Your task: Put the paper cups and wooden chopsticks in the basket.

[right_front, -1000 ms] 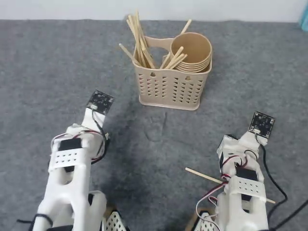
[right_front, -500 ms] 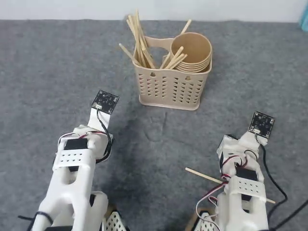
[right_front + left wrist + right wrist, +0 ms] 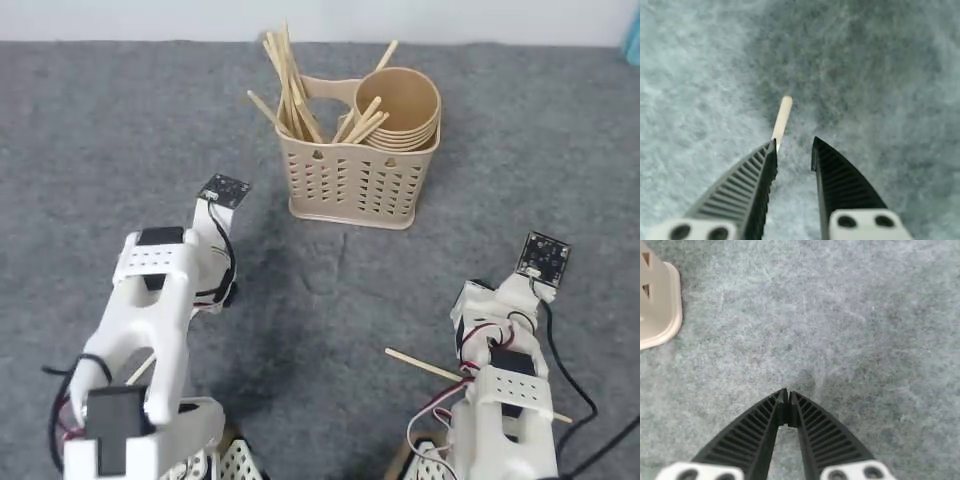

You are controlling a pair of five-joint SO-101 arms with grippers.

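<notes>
Overhead camera looks down — wrist cameras close above mat (image 3: 90, 130).

I read my left arm (image 3: 152, 300) as raised, folded at the elbow, with the wrist pitched down toward the surface. On that arm, the left gripper (image 3: 793, 145) has its jaws parted by a narrow gap, tips pointing downward. My right arm (image 3: 505, 385) sits low and tucked back. Its right gripper (image 3: 788, 394) is closed, with the fingertips touching.

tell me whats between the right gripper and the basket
Only bare grey carpet. The right wrist view shows it: from the shut right gripper to the basket corner, nothing lies on the carpet.
</notes>
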